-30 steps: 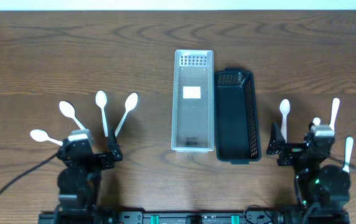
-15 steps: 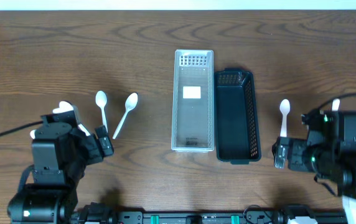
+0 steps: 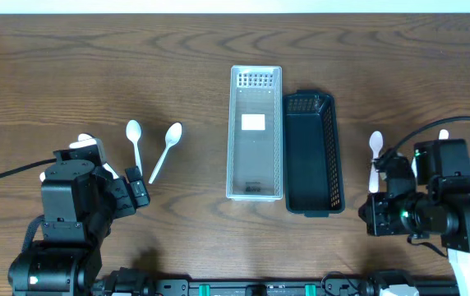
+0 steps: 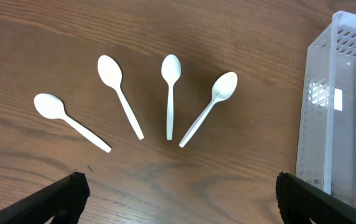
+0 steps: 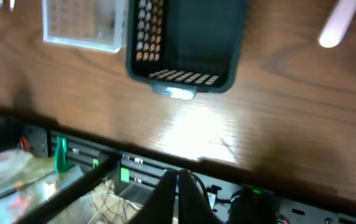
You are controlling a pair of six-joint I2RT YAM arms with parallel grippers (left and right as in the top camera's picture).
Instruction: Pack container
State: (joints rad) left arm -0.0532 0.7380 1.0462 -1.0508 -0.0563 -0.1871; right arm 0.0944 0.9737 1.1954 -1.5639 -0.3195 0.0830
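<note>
A clear plastic container and a black basket lie side by side at the table's middle. Several white spoons fan out on the left, among them one pointing straight up and one beside it; two of them show in the overhead view. More white utensils lie on the right. My left gripper hovers open in front of the left spoons, holding nothing. My right gripper is shut and empty, near the table's front edge.
In the left wrist view the clear container's wall stands at the right. The right wrist view shows the black basket's end, a spoon handle, and a rail with cables below the table's front edge.
My right gripper has closed and its arm has shifted and turned toward the front edge. My left arm rose and moved left a second ago, then held still, jaws wide.
</note>
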